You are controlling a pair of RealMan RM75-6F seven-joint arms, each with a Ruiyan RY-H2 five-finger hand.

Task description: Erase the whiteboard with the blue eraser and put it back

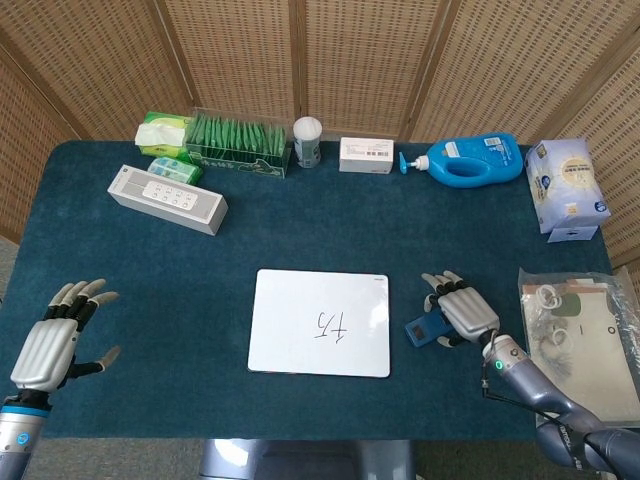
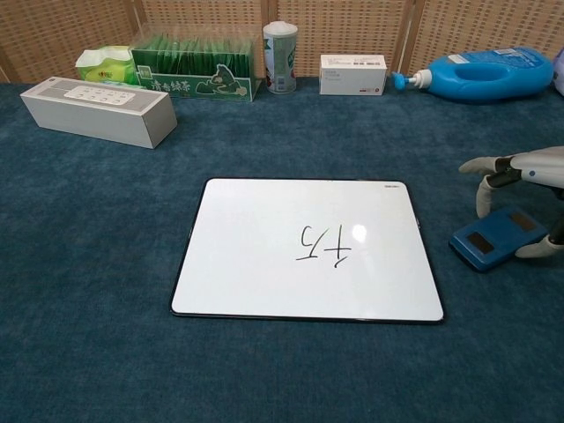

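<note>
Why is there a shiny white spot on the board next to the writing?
In the chest view, a bright glare spot sits on the whiteboard, just right of the black writing: likely a light reflecting. In the head view, the board looks evenly white with no such spot. Both views are sharp, with soft, even light.

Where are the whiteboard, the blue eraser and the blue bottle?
whiteboard (image 2: 264, 247): chest view, bare white surface.
blue eraser (image 2: 489, 240): chest view, top face.
blue bottle (image 1: 475, 162): head view, body's middle.
</note>
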